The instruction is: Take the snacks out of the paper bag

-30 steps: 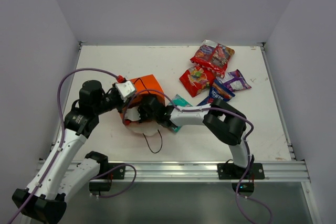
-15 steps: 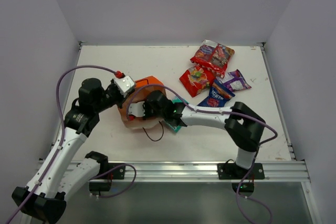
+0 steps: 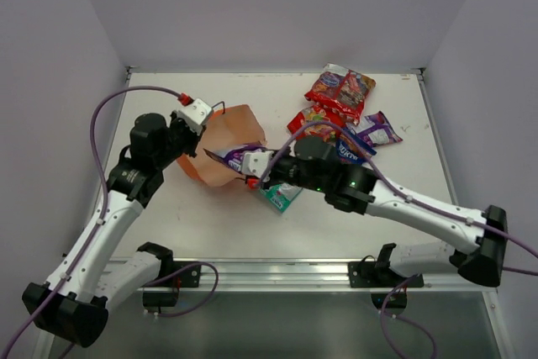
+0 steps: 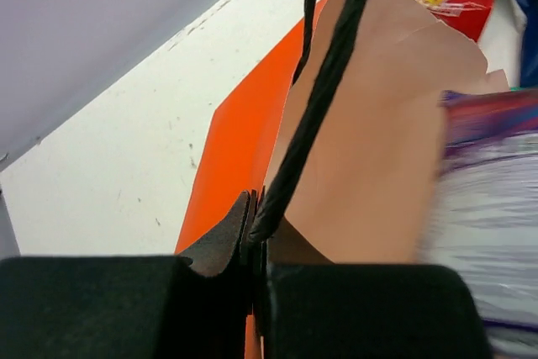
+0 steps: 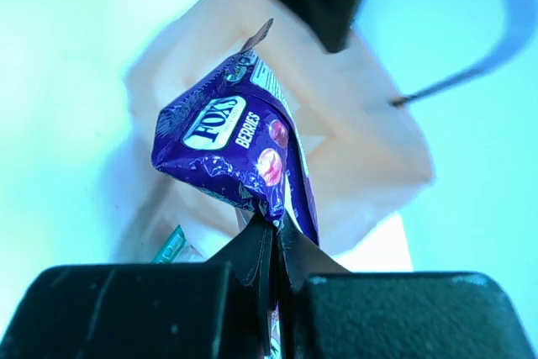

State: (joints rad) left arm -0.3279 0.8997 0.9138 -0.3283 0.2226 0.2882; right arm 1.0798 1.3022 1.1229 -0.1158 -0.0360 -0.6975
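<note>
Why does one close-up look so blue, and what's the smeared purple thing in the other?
Right wrist view: a strong blue cast washes out the paper bag, yet the purple packet is sharp. Left wrist view: that packet is blurred, probably too close or moving.

Set on a flat white rectangular tabletop, faintly speckled. Enclosed at left, back and right by plain pale lilac-grey walls. Edged along the near side by a ribbed silver aluminium rail, with a dark grey-green surface beyond it. Lit evenly and softly.
</note>
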